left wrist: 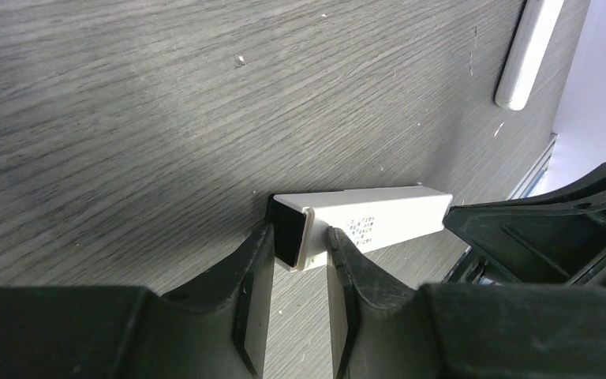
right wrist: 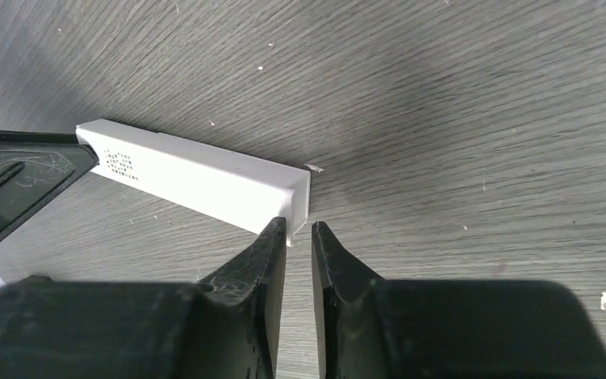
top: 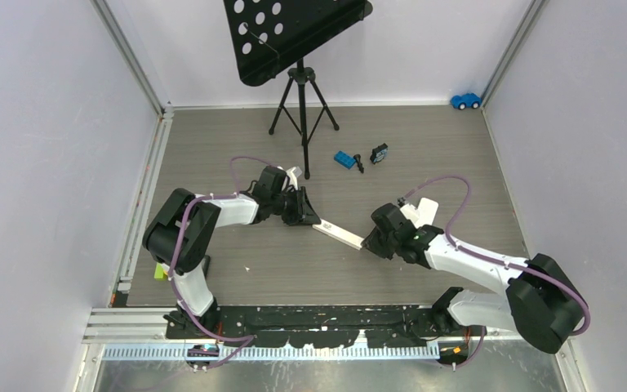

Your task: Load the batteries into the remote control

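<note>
The remote control [top: 339,234] is a long white bar at the table's middle. My left gripper [top: 310,217] is shut on its left end; in the left wrist view the fingers [left wrist: 262,260] clasp the dark open end of the remote [left wrist: 379,215]. My right gripper [top: 368,241] is on the other end. In the right wrist view its nearly closed gripper [right wrist: 298,227] nips the remote's [right wrist: 197,175] end corner. No clear battery shows. A tiny dark piece [top: 360,162] lies far back; I cannot tell what it is.
A flat blue brick [top: 344,159] and a black-and-blue block [top: 379,153] lie behind the remote. A music stand tripod [top: 302,106] stands at the back, a blue toy car [top: 465,100] in the far right corner. A white flat piece [top: 426,211] is part of my right wrist.
</note>
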`<state>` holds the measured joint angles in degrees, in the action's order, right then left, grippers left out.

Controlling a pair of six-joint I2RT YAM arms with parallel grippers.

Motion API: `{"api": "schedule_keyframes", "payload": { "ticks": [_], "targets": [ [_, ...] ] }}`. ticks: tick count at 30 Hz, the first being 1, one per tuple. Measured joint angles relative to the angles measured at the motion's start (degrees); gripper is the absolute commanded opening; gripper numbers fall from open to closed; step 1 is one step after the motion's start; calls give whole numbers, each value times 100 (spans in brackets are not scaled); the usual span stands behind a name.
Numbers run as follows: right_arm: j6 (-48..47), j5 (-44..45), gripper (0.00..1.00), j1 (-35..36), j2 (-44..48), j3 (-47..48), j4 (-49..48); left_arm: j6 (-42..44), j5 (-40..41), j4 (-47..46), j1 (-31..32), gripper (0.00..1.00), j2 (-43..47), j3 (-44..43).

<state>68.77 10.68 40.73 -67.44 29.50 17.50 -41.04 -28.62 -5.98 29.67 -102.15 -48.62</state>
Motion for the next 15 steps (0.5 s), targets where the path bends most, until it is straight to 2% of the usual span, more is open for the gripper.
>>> {"api": "schedule_keyframes", "payload": {
  "ticks": [7,15],
  "targets": [
    [11,-22,6,0,-70,20,-133,26,-15,-2,0,22,0,0],
    [4,-136,2,-37,-284,59,-264,59,-46,-50,-26,11,2,11]
  ]
}}
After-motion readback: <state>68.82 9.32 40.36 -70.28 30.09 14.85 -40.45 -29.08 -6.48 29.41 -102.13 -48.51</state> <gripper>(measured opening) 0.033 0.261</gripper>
